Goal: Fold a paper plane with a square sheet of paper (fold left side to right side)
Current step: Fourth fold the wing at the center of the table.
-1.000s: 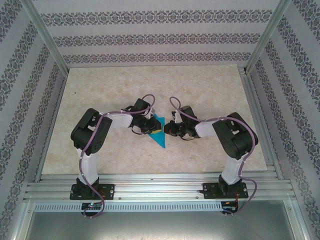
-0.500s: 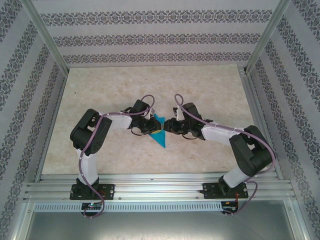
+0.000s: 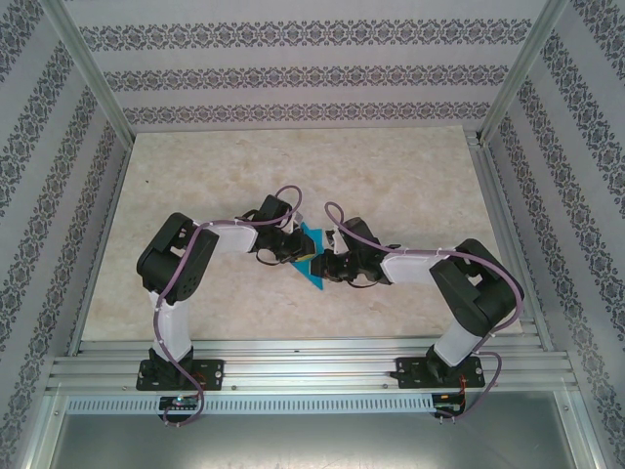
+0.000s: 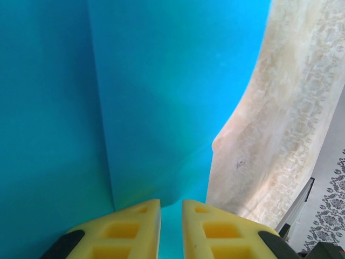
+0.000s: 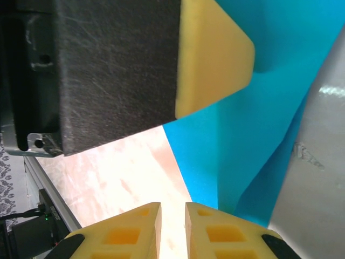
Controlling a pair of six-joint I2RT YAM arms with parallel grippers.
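Blue paper (image 3: 312, 237) lies between two claws: the left claw (image 4: 171, 204), jaws nearly together, meets its edge, grip impossible to tell; the right claw (image 5: 172, 206), jaws slightly apart, sits just beside it.

In the top view's centre, the left gripper (image 3: 299, 252) and right gripper (image 3: 322, 266) hide much of the square sheet of paper (image 3: 312, 237). The left wrist view cuts it off at top and left.

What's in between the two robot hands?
The blue paper. In the top view it lies on the table between the left gripper and the right gripper, with both grippers close against it.
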